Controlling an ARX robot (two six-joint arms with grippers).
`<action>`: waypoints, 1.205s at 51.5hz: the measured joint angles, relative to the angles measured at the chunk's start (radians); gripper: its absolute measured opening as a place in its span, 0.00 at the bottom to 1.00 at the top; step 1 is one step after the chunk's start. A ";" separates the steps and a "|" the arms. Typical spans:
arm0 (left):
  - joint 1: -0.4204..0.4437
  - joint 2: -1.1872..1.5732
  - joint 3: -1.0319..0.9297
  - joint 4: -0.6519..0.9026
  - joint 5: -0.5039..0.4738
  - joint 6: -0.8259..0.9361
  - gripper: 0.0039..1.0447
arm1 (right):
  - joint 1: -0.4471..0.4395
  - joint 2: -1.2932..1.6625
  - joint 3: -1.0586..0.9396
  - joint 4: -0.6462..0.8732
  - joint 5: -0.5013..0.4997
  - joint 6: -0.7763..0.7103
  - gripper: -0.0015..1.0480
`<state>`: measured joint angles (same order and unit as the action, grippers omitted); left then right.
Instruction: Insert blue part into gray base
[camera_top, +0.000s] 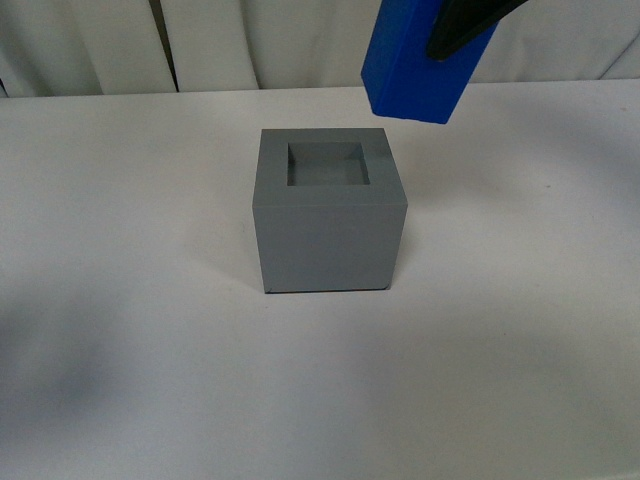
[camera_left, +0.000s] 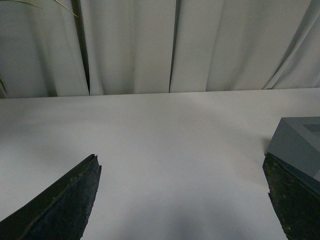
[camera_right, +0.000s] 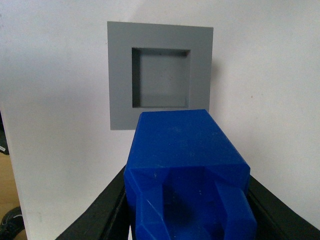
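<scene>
The gray base (camera_top: 330, 225) stands on the white table, its square recess (camera_top: 328, 165) facing up and empty. The blue part (camera_top: 415, 65) hangs in the air above and behind the base's right rear corner, tilted, its lower end clear of the base. My right gripper (camera_top: 465, 30) is shut on it; in the right wrist view the blue part (camera_right: 187, 175) sits between the black fingers (camera_right: 107, 210), with the gray base (camera_right: 160, 75) beyond it. My left gripper (camera_left: 182, 200) is open and empty, low over the table, with a corner of the base (camera_left: 300, 145) by one finger.
White curtains (camera_top: 200, 40) hang behind the table's far edge. The white table (camera_top: 120, 300) spreads around the base. A green leaf (camera_left: 2, 85) shows at the edge of the left wrist view.
</scene>
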<state>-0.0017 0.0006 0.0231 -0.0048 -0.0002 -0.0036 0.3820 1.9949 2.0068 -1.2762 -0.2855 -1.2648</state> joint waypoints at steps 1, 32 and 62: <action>0.000 0.000 0.000 0.000 0.000 0.000 0.94 | 0.005 0.003 0.000 0.000 0.003 0.003 0.45; 0.000 0.000 0.000 0.000 0.000 0.000 0.94 | 0.098 0.046 0.000 0.034 0.045 0.063 0.45; 0.000 0.000 0.000 0.000 0.000 0.000 0.94 | 0.120 0.061 -0.022 0.080 0.049 0.096 0.45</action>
<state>-0.0017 0.0006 0.0231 -0.0048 -0.0002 -0.0040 0.5022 2.0556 1.9846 -1.1957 -0.2367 -1.1687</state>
